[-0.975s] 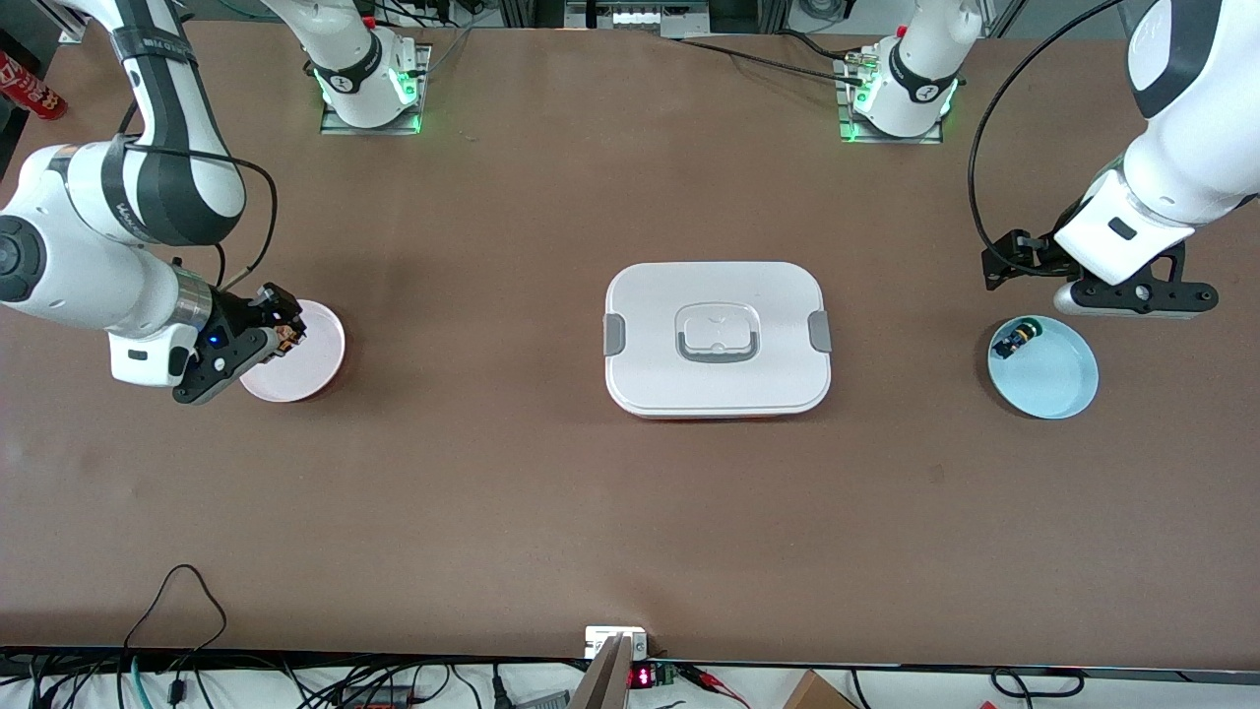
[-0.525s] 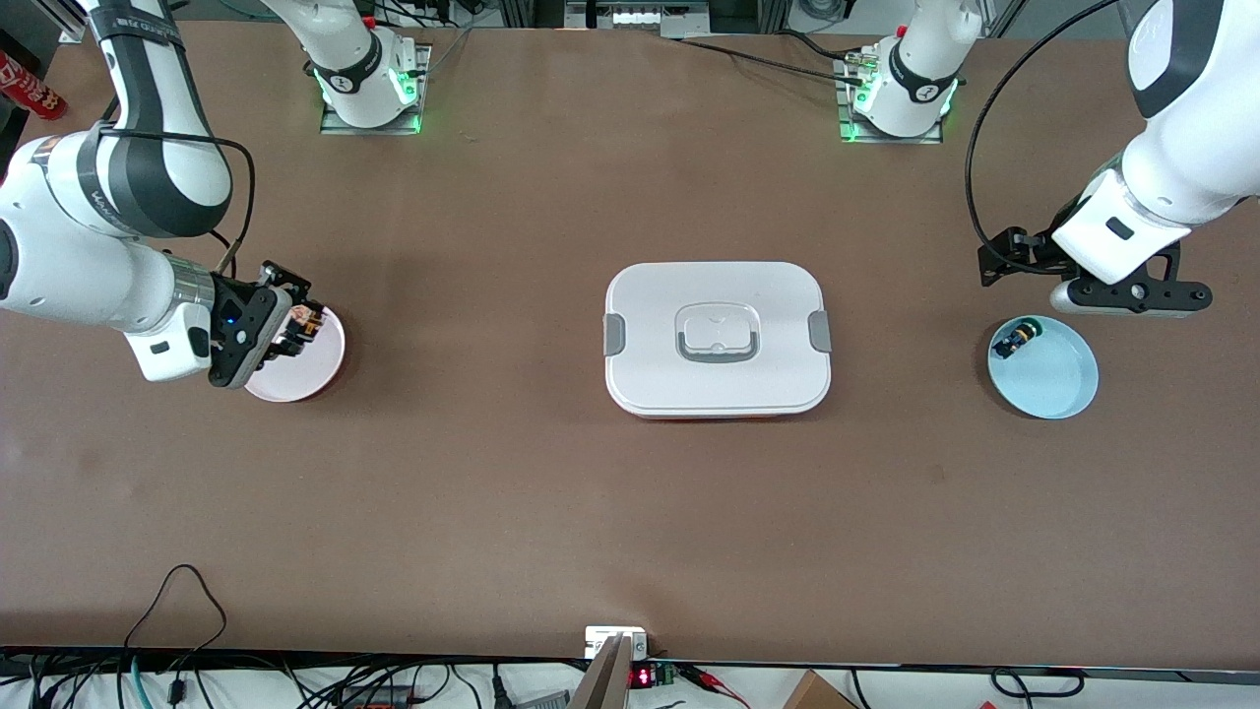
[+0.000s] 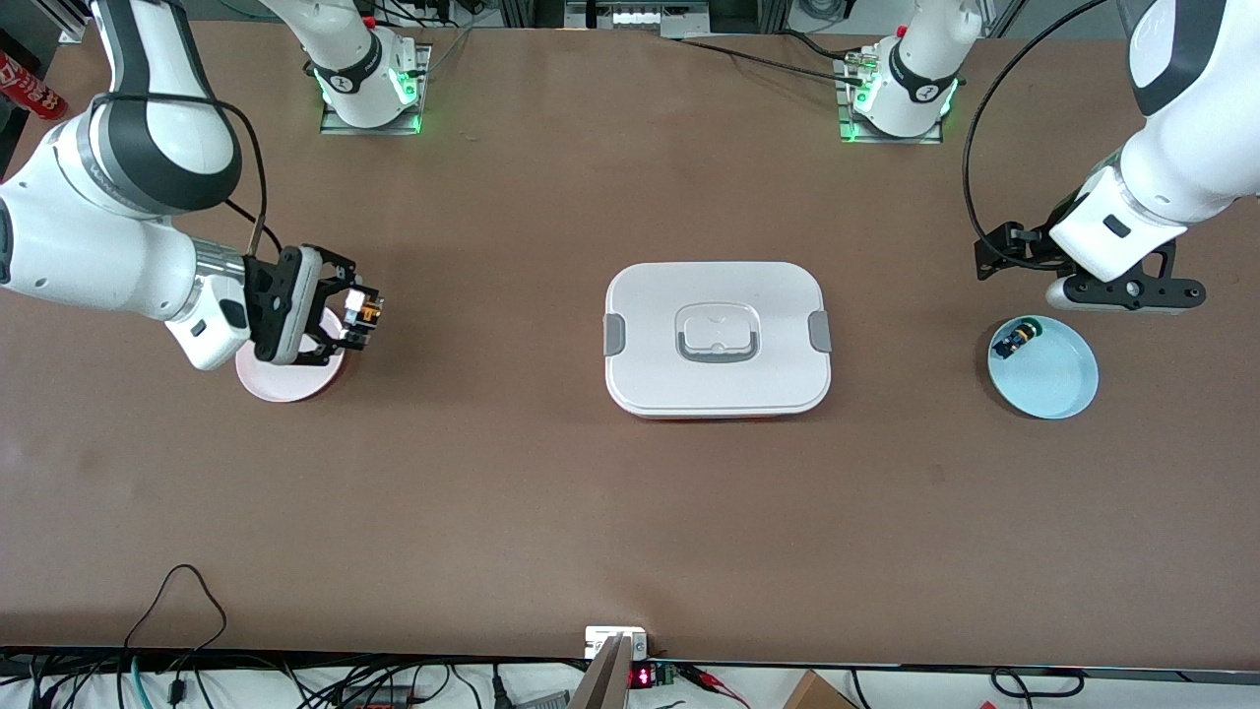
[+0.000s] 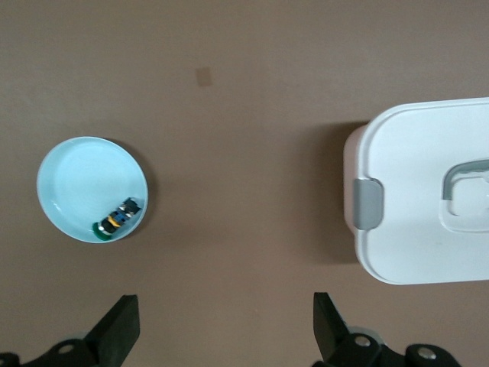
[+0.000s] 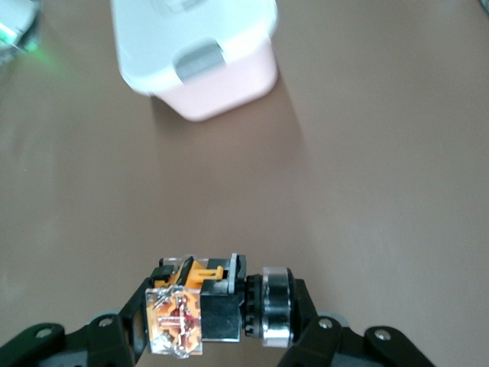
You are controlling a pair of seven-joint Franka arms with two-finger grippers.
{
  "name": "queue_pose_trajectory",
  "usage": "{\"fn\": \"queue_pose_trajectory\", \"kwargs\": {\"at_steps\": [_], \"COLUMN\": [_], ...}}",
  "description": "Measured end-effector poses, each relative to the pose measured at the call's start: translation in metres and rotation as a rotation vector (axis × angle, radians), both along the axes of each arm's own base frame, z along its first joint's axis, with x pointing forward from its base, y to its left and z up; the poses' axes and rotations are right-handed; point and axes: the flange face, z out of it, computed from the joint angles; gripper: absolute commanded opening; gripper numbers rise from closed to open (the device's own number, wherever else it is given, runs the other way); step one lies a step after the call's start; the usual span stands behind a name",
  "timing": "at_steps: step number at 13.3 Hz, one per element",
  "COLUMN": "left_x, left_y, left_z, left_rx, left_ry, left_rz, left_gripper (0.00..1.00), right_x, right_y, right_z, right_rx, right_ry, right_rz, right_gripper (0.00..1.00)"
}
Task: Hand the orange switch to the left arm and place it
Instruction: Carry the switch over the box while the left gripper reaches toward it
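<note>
My right gripper (image 3: 362,320) is shut on the orange switch (image 3: 366,313) and holds it sideways in the air, over the edge of a pink plate (image 3: 281,379) on the side toward the box. In the right wrist view the switch (image 5: 200,310) sits between the fingers (image 5: 114,336), with its clear orange block at one end and a silver ring at the other. The white box (image 3: 717,338) with grey clips stands mid-table and also shows in the right wrist view (image 5: 200,53). My left gripper (image 3: 1124,295) is open and empty (image 4: 223,332) and hovers by the light blue plate.
The light blue plate (image 3: 1043,366) at the left arm's end holds a small black switch with blue and yellow-green parts (image 3: 1014,341). That plate (image 4: 84,172) and the box's end (image 4: 428,199) also show in the left wrist view. Bare brown table lies between the plates and the box.
My right gripper has risen off the pink plate with the orange switch, turned and moved toward the box. My left arm has barely shifted.
</note>
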Motion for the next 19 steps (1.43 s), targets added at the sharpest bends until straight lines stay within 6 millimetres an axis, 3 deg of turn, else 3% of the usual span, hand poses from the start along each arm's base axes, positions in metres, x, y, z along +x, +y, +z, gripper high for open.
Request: {"fn": "queue_pose_trajectory", "kwargs": {"at_steps": [3, 6, 8, 12, 14, 19], "left_x": [-0.016, -0.032, -0.027, 0.004, 0.015, 0.018], "left_y": [-0.010, -0.035, -0.046, -0.062, -0.088, -0.158], "left_z": [-0.006, -0.008, -0.021, -0.079, -0.090, -0.133], "left_rx": [-0.111, -0.330, -0.472, -0.828, -0.959, -1.235], "left_ry": [0.137, 0.296, 0.363, 0.529, 0.505, 0.410], "left_rz": [0.014, 0.016, 0.038, 0.138, 0.116, 0.118], "left_gripper": [1.00, 1.00, 1.00, 1.00, 1.00, 1.00], "right_x": [-0.008, -0.019, -0.024, -0.027, -0.032, -0.046], "right_y": [0.039, 0.084, 0.100, 0.127, 0.147, 0.179], "right_z": [0.013, 0.020, 0.024, 0.028, 0.029, 0.000], "right_rx": [0.149, 0.257, 0.359, 0.588, 0.694, 0.920], "right_ry": [-0.011, -0.009, -0.031, -0.074, -0.095, -0.117], "right_rz": [0.034, 0.080, 0.115, 0.148, 0.164, 0.134], "right_gripper": [0.20, 0.20, 0.20, 0.20, 0.20, 0.20]}}
